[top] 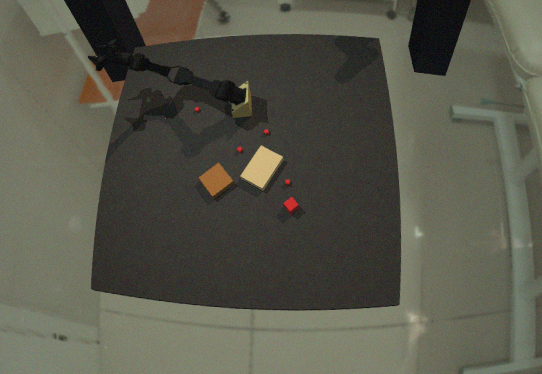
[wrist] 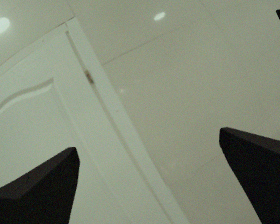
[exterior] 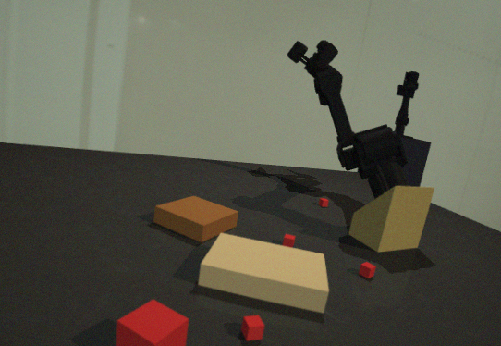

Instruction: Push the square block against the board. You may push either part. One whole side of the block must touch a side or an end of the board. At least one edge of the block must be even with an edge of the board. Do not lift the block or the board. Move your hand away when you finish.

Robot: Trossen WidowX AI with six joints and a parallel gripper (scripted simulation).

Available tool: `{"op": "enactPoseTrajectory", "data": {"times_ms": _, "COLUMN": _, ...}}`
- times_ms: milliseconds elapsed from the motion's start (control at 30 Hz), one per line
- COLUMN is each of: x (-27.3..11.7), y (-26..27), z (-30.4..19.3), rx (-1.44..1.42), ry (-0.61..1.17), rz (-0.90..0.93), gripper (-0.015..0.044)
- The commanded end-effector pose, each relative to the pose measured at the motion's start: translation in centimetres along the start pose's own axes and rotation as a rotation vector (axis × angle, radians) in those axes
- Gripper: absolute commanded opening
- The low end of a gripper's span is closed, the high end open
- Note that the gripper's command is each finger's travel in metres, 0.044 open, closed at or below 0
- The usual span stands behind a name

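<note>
The orange-brown square block [top: 216,180] [exterior: 197,211] lies flat on the dark table. The cream rectangular board [top: 262,167] [exterior: 266,262] lies flat beside it, to its right in the top view. A narrow gap separates them, and the block is turned at an angle to the board, with a corner towards the board's near left corner. My gripper [top: 102,50] [wrist: 149,145] is open and empty. It is raised and far from both parts, at the table's upper left edge in the top view. The wrist view shows both dark fingers wide apart, with neither part in sight.
A larger red cube [top: 291,205] [exterior: 152,324] stands beyond the board, away from the arm. Several tiny red cubes lie around, including one near the board [top: 287,182] [exterior: 253,327]. A yellow wedge [top: 242,108] [exterior: 406,219] sits at my arm's base.
</note>
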State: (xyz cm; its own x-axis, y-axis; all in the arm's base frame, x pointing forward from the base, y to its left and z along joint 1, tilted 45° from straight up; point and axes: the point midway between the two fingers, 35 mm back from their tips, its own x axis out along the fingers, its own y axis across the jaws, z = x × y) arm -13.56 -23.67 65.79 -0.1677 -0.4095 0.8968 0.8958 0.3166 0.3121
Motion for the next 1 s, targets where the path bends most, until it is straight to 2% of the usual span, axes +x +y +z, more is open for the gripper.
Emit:
{"op": "enactPoseTrajectory", "data": {"times_ms": 0, "x": 0.0, "y": 0.0, "z": 0.0, "rx": 0.0, "ry": 0.0, "rz": 0.0, "gripper": 0.0374}}
{"op": "enactPoseTrajectory", "data": {"times_ms": 167, "x": -0.1, "y": 1.3, "z": 1.1, "rx": 0.016, "ry": -0.025, "rz": 0.034, "gripper": 0.0242}}
{"op": "enactPoseTrajectory", "data": {"times_ms": 467, "x": -2.1, "y": 9.8, "z": 7.3, "rx": 0.127, "ry": -0.146, "rz": 0.277, "gripper": 0.0006}}
{"op": "enactPoseTrajectory", "data": {"times_ms": 967, "x": -10.2, "y": 24.5, "z": 14.6, "rx": 0.299, "ry": -0.184, "rz": 0.753, "gripper": 0.0}}
